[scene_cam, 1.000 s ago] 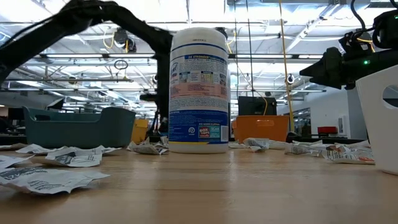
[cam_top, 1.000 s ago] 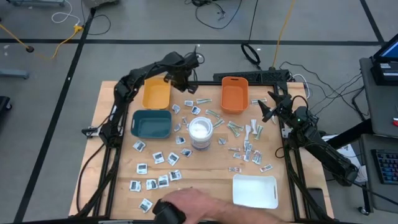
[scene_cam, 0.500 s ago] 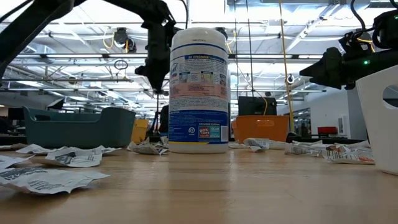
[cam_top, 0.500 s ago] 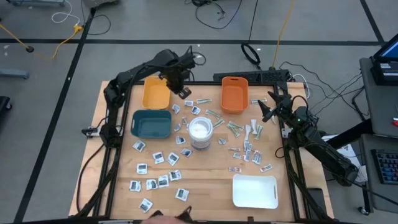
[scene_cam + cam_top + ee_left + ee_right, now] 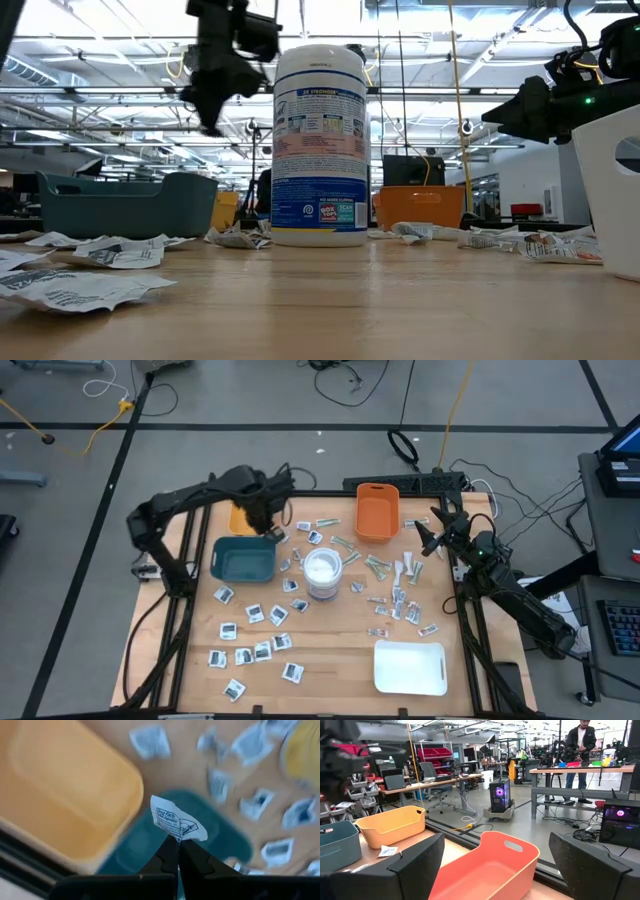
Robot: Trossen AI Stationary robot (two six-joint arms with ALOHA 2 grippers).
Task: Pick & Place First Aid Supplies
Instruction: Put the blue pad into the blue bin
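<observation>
Aloft, left hand [image 5: 176,851] pinching white packet [image 5: 175,823], above teal bin [image 5: 145,842]

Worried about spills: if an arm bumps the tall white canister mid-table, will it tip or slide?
The canister stands upright, tall on a narrow base, so a high bump would probably tip it. On its side, its round body would likely roll across the packets.

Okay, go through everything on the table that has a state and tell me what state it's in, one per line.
left gripper: shut on a white packet, above the teal bin
right gripper: open, empty, near the orange bin
teal bin: looks empty
yellow bin: looks empty
orange bin: empty
white tray: empty
wipes canister: upright, lid closed
loose packets: scattered flat on the table
</observation>
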